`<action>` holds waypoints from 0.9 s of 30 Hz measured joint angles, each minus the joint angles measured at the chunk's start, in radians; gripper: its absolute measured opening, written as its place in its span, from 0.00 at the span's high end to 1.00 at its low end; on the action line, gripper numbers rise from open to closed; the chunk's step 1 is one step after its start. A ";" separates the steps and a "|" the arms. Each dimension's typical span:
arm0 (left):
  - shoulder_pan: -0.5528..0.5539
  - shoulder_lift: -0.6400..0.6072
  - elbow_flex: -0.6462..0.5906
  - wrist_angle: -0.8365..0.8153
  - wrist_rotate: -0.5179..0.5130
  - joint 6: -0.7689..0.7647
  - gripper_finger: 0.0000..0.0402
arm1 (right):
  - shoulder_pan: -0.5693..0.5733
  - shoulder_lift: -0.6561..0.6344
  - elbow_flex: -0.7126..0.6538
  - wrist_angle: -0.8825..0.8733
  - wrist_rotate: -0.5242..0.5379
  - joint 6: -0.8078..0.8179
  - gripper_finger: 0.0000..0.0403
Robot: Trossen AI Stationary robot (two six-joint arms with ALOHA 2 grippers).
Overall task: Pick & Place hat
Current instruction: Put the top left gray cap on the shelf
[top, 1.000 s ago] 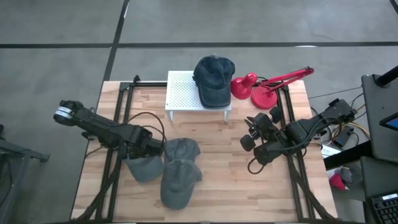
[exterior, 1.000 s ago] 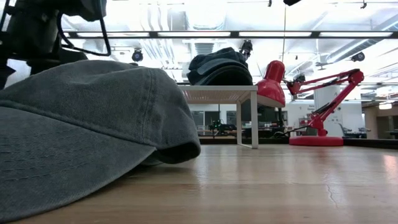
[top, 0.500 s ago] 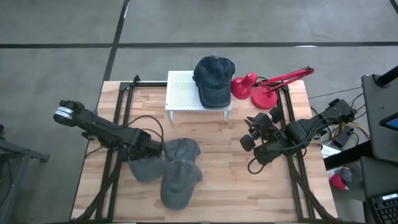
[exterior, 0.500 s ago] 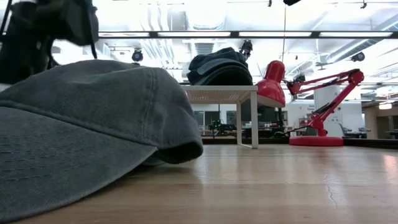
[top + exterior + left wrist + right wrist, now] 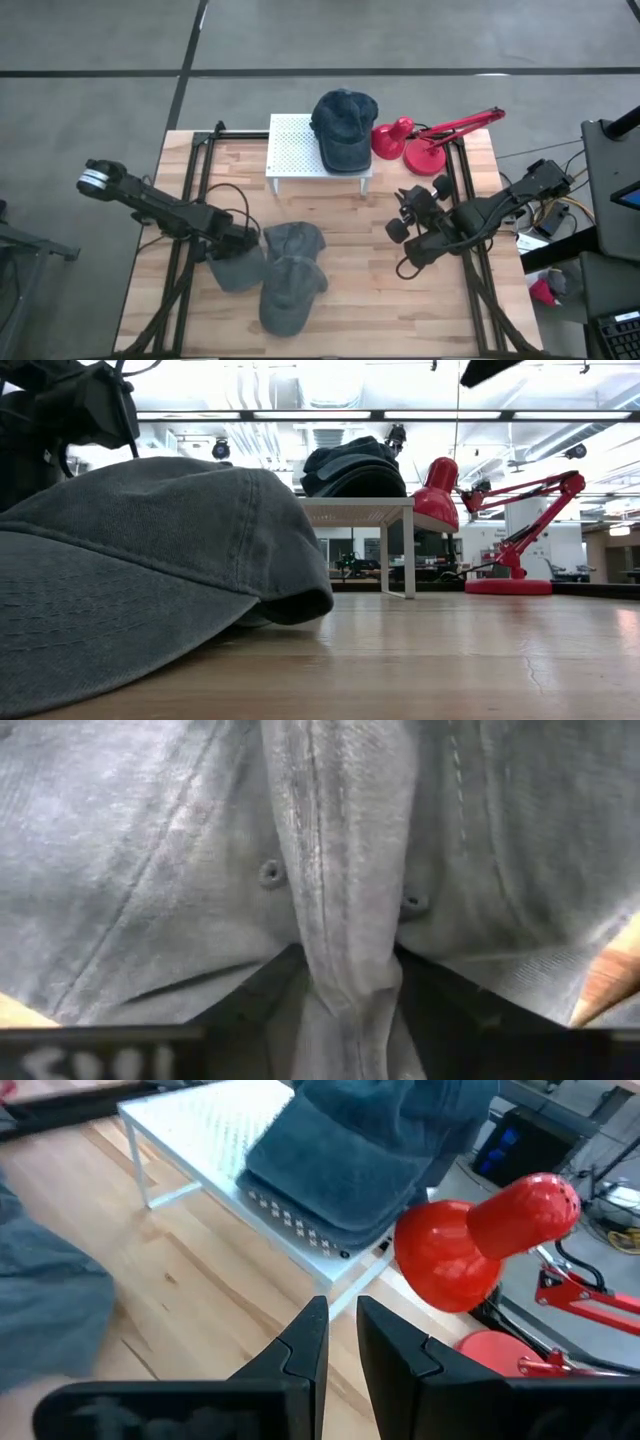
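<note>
Three grey hats (image 5: 285,275) lie overlapping on the wooden table, left of its middle. My left gripper (image 5: 250,240) points straight down onto the leftmost one (image 5: 235,270) and is shut on its cloth. In the low view it (image 5: 80,405) stands behind the nearest grey hat (image 5: 130,570). A dark blue hat (image 5: 343,128) rests on a white perforated stand (image 5: 290,150) at the far side. My right gripper (image 5: 405,210) hangs raised at the right; its fingers (image 5: 310,1340) are close together with nothing between them. My left gripper pinches a raised fold of the grey hat's crown (image 5: 340,900) between its two fingers (image 5: 255,995), coming from above and pointing down. The fold runs between two eyelets and bunches up in the gap. The hat lies on the table.
A red desk lamp (image 5: 420,140) stands at the far right, beside the stand. Black frame rails (image 5: 190,190) run along the table's left and right sides. Bare wood (image 5: 360,300) lies between the grey hats and the right arm.
My left gripper has come down onto the grey hats. The nearest grey hat's edge has crept slightly sideways in the low view. My right gripper has sunk a little.
</note>
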 joint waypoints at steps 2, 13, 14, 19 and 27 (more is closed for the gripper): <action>0.000 0.000 -0.003 0.002 -0.002 0.006 0.68 | 0.000 0.000 -0.033 0.000 -0.001 0.017 0.87; -0.001 0.001 -0.003 0.005 -0.032 0.078 0.98 | 0.023 -0.166 -0.242 0.192 -0.051 -0.055 0.87; -0.001 0.001 -0.003 0.005 -0.034 0.080 0.98 | 0.029 -0.197 -0.274 0.257 -0.057 -0.095 0.87; -0.001 0.001 -0.004 0.007 -0.036 0.094 0.98 | 0.045 -0.349 -0.459 0.683 -0.165 -0.357 0.87; -0.001 0.001 -0.003 0.012 -0.050 0.120 0.99 | 0.045 -0.494 -0.741 1.289 -0.323 -0.620 0.87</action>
